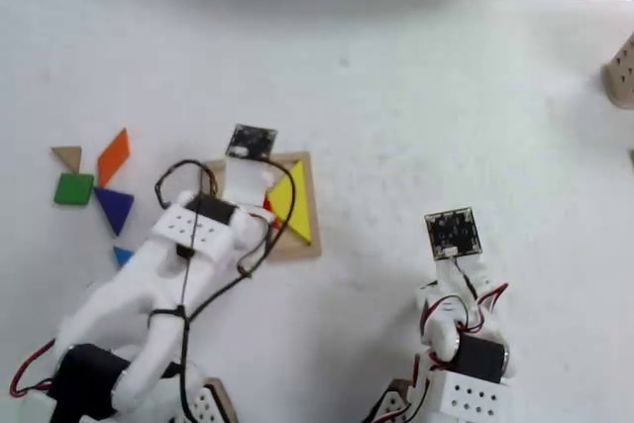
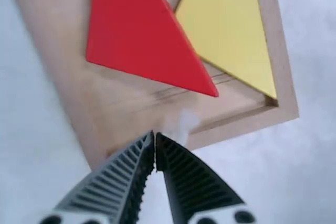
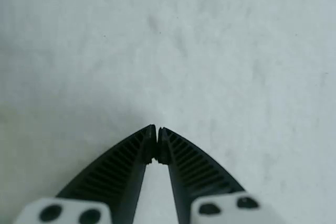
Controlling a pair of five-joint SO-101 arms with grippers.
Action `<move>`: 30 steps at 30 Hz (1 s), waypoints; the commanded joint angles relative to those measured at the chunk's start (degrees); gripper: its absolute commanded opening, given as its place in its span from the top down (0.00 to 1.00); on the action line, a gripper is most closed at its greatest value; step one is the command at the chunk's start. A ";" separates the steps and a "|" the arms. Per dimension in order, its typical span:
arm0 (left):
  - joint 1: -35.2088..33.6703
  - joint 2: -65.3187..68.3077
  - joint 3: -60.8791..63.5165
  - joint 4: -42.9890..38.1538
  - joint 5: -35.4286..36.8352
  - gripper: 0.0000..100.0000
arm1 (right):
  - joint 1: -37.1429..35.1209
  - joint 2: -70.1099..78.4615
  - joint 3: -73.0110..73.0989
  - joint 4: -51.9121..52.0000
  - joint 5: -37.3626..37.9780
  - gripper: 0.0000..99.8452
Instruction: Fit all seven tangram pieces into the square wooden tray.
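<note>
Left pincer (image 2: 155, 141) closed, empty, over tray (image 2: 281, 82) edge. Right pincer (image 3: 157, 144) closed, empty, over tabletop (image 3: 210, 35). Left wrist view: red triangle (image 2: 136, 30) and yellow triangle (image 2: 231, 24) in tray. High view: five loose pieces (image 1: 114, 207) left of tray.

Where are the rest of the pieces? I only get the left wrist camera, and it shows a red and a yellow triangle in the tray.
Observer: Five lie loose on the table, on the left arm's side of the tray: a tan triangle, an orange piece, a green square, a dark blue triangle and a small blue triangle.
Operator: And where is the right tool?
Observer: The right tool is shut over bare table, well off from the tray on its other side.
</note>
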 commanded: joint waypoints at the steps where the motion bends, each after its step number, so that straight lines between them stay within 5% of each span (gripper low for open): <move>1: 0.22 0.66 -2.46 -5.01 0.53 0.98 | 0.31 -0.31 0.53 0.31 0.62 0.98; 12: 2.15 6.99 -3.08 -17.32 1.05 0.98 | 0.31 -0.31 0.53 0.31 0.62 0.98; 17: 3.47 8.92 -8.62 -12.75 1.05 0.98 | 0.40 -0.31 0.53 0.31 0.62 0.98; 24: -3.82 -15.69 -11.08 7.91 0.79 0.98 | 0.22 -0.31 0.53 0.31 0.62 0.98; 30: -19.74 -35.65 10.02 -9.76 1.05 0.98 | 0.13 -0.31 0.53 0.31 0.44 0.98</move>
